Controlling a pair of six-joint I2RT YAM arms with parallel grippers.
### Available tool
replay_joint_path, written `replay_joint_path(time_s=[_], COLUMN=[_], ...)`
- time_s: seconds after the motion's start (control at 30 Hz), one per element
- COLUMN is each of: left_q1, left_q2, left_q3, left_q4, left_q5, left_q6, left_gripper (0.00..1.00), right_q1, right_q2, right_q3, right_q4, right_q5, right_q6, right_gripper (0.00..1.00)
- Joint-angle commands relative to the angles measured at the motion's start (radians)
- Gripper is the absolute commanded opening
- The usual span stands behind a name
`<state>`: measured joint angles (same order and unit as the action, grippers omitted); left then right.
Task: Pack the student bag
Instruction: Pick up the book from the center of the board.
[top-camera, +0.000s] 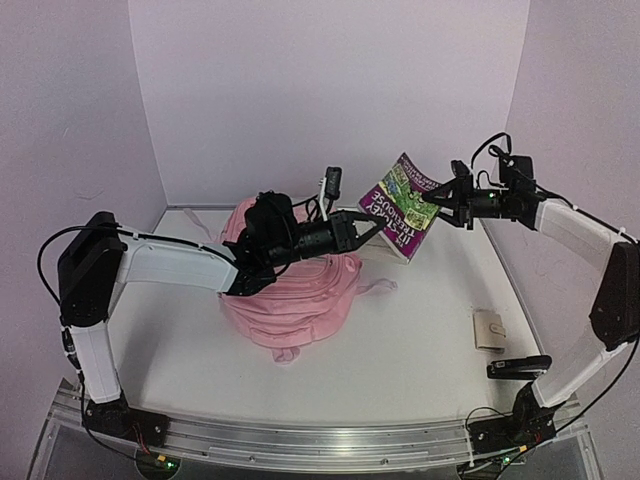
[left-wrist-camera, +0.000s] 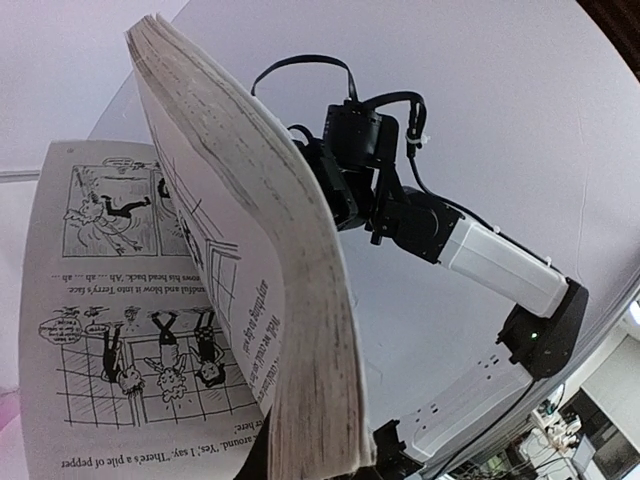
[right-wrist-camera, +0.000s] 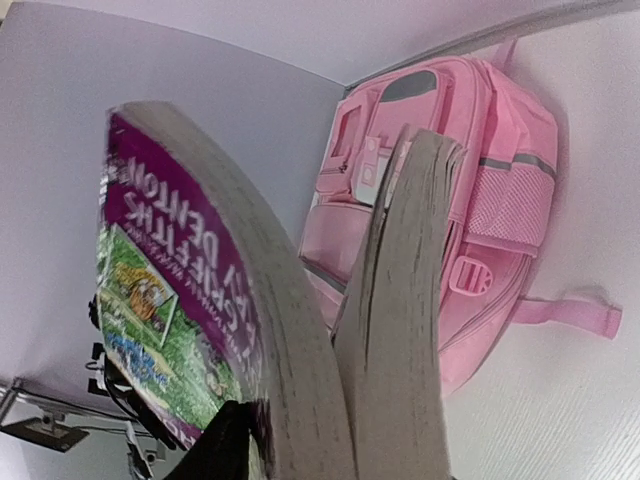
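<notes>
The student bag (top-camera: 300, 295) is a big pink backpack slumped on the table's left middle; in the right wrist view the student bag (right-wrist-camera: 500, 200) shows its front pockets and a mesh side pocket. A paperback book (top-camera: 402, 205) with a purple and green cover hangs in the air to the bag's right. My left gripper (top-camera: 368, 232) reaches over the bag and is shut on the book's lower left corner. My right gripper (top-camera: 432, 205) grips the opposite edge. The book (left-wrist-camera: 290, 300) fans open, showing cartoon pages. In the right wrist view a black finger (right-wrist-camera: 218, 445) presses the cover of the book (right-wrist-camera: 400, 330).
A small beige case (top-camera: 488, 329) and a black stapler (top-camera: 520, 367) lie on the table's right side, near the right arm's base. White walls close in the back and both sides. A pink strap (top-camera: 378, 287) trails from the bag's right side.
</notes>
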<state>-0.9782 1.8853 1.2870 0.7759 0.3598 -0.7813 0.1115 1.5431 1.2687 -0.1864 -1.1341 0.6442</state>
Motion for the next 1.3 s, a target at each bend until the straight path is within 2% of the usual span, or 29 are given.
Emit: replay_joint_path(time_s=[0.0,0.07,0.1,0.13,0.2,0.23,0.33,0.37,0.53,0.67,1.1,1.17,1.27], left_q1=[0.020,0.022,0.023,0.024,0.025,0.025,0.026,0.025,0.024,0.023,0.026,0.032,0.046], left_q2=[-0.053,-0.056,-0.062,-0.072,-0.093,-0.106,-0.122,-0.116,-0.041,0.007,0.059,0.061,0.057], left_q3=[-0.038,-0.053,-0.064,-0.077,-0.123,-0.151,-0.218,-0.224,-0.220,-0.183,-0.099,-0.099,-0.130], left_q4=[0.110,0.125,0.123,0.121,0.141,0.156,0.220,0.240,0.402,0.505,0.569,0.588,0.637], left_q5=[-0.035,-0.056,-0.079,-0.108,-0.167,-0.201,-0.244,-0.236,-0.180,-0.145,-0.170,-0.174,-0.202], left_q6=[-0.076,-0.083,-0.088,-0.093,-0.109,-0.124,-0.159,-0.179,-0.255,-0.272,-0.299,-0.304,-0.327], left_gripper=[0.07,0.21,0.37,0.47,0.71,0.80,0.97,0.99,1.00,1.00,1.00,0.97,0.85], right_q1=[0.019,0.019,0.018,0.018,0.018,0.019,0.018,0.019,0.040,0.070,0.162,0.175,0.182], right_q2=[-0.043,-0.037,-0.033,-0.028,-0.018,-0.013,0.009,0.017,0.042,0.046,0.046,0.047,0.045], right_q3=[0.088,0.114,0.126,0.136,0.164,0.179,0.222,0.236,0.237,0.224,0.163,0.151,0.136], right_q4=[0.099,0.109,0.118,0.135,0.164,0.173,0.239,0.264,0.406,0.435,0.519,0.523,0.526], right_q5=[-0.026,-0.005,0.006,0.021,0.045,0.059,0.093,0.099,0.115,0.121,0.080,0.078,0.072], right_q6=[0.029,0.048,0.060,0.078,0.109,0.126,0.183,0.205,0.327,0.352,0.410,0.405,0.399], right_gripper=[0.26,0.13,0.08,0.02,0.00,0.00,0.00,0.00,0.00,0.00,0.00,0.00,0.00])
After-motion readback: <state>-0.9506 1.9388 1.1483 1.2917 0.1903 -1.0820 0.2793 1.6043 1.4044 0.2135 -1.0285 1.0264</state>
